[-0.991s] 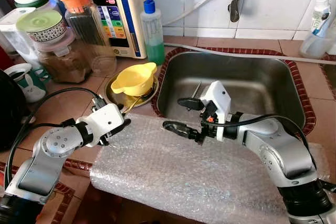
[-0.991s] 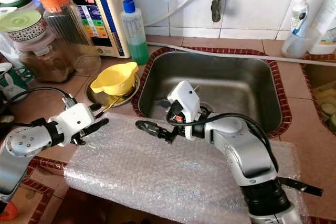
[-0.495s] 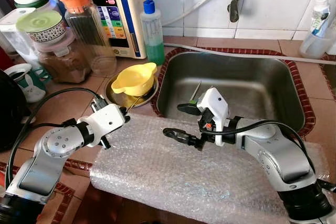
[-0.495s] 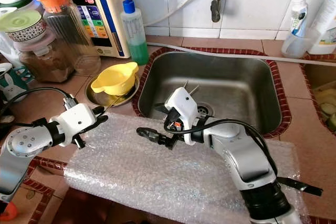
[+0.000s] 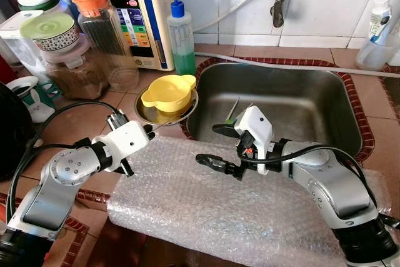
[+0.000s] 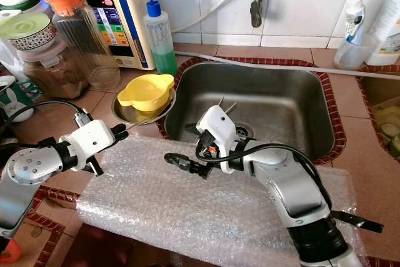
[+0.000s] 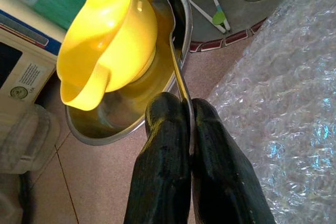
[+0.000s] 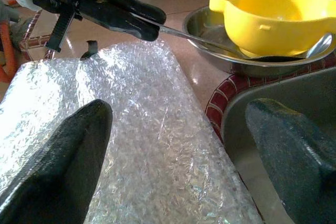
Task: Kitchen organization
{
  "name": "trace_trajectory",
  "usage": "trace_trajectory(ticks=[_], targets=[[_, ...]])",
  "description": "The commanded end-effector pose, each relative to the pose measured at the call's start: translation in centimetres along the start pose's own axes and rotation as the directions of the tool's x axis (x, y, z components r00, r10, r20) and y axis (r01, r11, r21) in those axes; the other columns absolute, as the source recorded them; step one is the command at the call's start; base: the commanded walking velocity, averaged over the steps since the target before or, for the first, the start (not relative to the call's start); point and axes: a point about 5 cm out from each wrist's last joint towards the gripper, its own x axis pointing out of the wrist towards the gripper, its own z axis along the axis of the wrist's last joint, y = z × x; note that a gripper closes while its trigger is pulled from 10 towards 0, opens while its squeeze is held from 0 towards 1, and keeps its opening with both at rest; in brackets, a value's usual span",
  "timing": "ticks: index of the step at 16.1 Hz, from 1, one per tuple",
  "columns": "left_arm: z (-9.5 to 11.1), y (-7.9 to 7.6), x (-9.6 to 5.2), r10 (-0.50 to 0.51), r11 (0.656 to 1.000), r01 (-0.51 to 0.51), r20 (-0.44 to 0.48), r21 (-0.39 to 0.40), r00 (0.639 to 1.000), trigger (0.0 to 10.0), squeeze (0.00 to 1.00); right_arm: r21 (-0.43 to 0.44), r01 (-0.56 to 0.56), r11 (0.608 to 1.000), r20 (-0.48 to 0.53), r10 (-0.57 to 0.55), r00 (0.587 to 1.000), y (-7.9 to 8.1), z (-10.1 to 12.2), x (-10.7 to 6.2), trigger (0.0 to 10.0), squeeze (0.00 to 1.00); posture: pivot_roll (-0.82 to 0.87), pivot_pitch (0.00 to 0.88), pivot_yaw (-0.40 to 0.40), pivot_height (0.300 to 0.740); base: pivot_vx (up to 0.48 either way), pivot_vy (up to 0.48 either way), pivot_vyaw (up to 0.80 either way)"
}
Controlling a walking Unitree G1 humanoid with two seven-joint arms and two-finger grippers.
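Observation:
My left gripper [image 5: 147,131] is shut on the thin handle of a metal spoon [image 7: 178,72]. The spoon's bowl end lies inside a shallow steel bowl [image 5: 144,110], tucked under a yellow spouted bowl [image 5: 167,92] that sits in it. Both bowls stand on the tiled counter, right beside the sink's left rim. My right gripper [image 5: 217,146] is open and holds nothing. It hovers over the far edge of a sheet of bubble wrap [image 5: 219,211], at the sink's front rim, pointing toward the left gripper.
The steel sink [image 5: 300,98] holds two thin pale sticks with a green piece where they meet, near the drain. A green soap bottle [image 5: 181,35], jars [image 5: 100,29], a water appliance [image 5: 140,4] and a mug [image 5: 31,98] crowd the counter's back left. A white bottle [image 5: 378,23] stands at the back right.
The steel bowl and yellow bowl have slid right, closer to the sink rim, with the spoon in my left gripper. My right gripper shifted slightly lower and nearer.

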Motion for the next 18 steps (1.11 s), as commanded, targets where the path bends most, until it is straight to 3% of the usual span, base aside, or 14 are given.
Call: trace_trajectory(ticks=[1,12,15,16,18], targets=[[-0.5,0.0,-0.2,-0.018,1.0,0.018,-0.028,-0.002,0.999,0.0,0.0,-0.019,-0.008,1.0,0.009,0.009,1.0,0.2,0.2,0.2,10.0,0.0,-0.19,0.11,0.136,0.74,0.0,0.0,0.0],[-3.0,1.4,-2.3,0.011,1.0,-0.011,-0.159,-0.002,0.987,0.0,0.0,-0.053,0.083,0.995,0.026,-0.082,0.996,-1.1,0.4,0.2,10.0,0.0,-0.19,0.112,0.13,0.74,0.0,0.0,0.0],[-2.1,1.6,-2.5,-0.007,1.0,0.005,-0.113,-0.011,0.994,0.0,0.0,-0.057,0.086,0.995,0.025,-0.084,0.996,-1.3,0.4,0.2,10.0,0.0,-0.18,0.112,0.126,0.74,0.0,0.0,0.0],[-1.1,1.3,-2.4,-0.041,0.998,0.04,-0.038,-0.042,0.998,0.0,0.0,-0.059,0.088,0.994,0.025,-0.087,0.996,-1.3,0.4,0.2,10.0,0.0,-0.18,0.111,0.125,0.74,0.0,0.0,0.0],[-0.5,0.7,-2.3,-0.074,0.993,0.074,0.008,-0.087,0.997,0.0,0.0,-0.062,0.094,0.994,0.026,-0.093,0.995,-1.4,0.4,0.2,10.0,0.0,-0.19,0.111,0.124,0.74,0.0,0.0,0.0]])
